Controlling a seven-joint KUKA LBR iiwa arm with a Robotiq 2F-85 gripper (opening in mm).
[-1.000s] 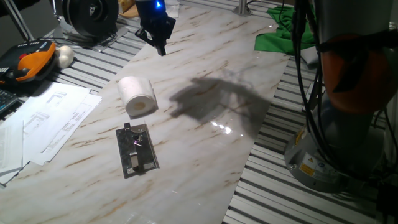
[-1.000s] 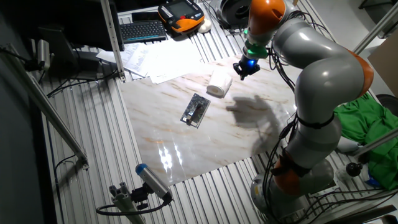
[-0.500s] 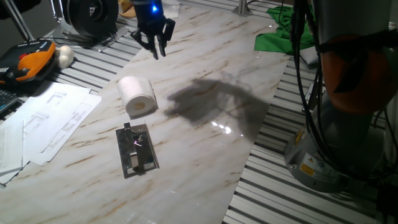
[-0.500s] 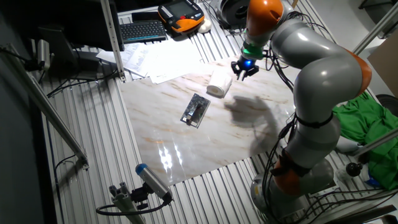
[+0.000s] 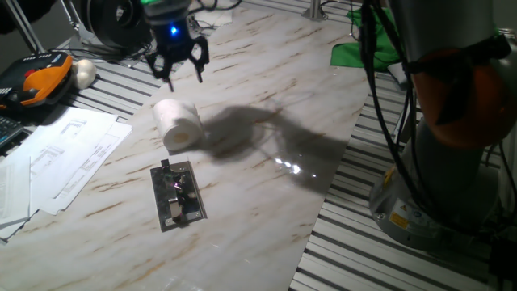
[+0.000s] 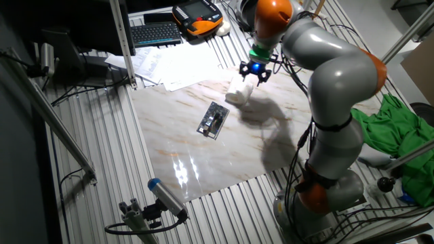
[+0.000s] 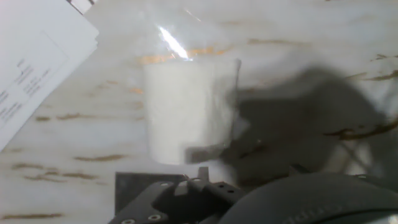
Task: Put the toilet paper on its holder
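1. One fixed view: toilet paper (image 5: 177,124) lies on its side on the marble table (image 5: 266,202), core end facing the camera. Gripper (image 5: 177,71) hangs just above and behind the roll, fingers spread wide, holding nothing, not touching it.
2. Same view: holder (image 5: 178,196) lies flat on the marble, near the roll on the camera side, apart from it. Nothing sits between roll and holder.
3. Same view, relative to the roll: white paper sheets (image 5: 56,158) to the left, overlapping the marble's left edge. Orange-black pendant (image 5: 36,78) and a small white egg-shaped ball (image 5: 84,73) further left and back, on the slatted surface. Green cloth (image 5: 363,44) far right, well apart. The arm's shadow falls on the marble right of the roll; the marble there is bare out to its right edge.
4. The other fixed view: gripper (image 6: 253,70) is right above the roll (image 6: 237,93), fingers apart. Holder (image 6: 213,120) sits near the roll, toward the marble's middle. Keyboard (image 6: 156,32) and papers lie beyond the marble edge, well apart from the roll.
5. Hand view: roll (image 7: 189,112) fills the centre, blurred, lying on the marble. A paper sheet corner (image 7: 37,68) shows just to its left. Fingertips not visible; the jaw opening cannot be told here.
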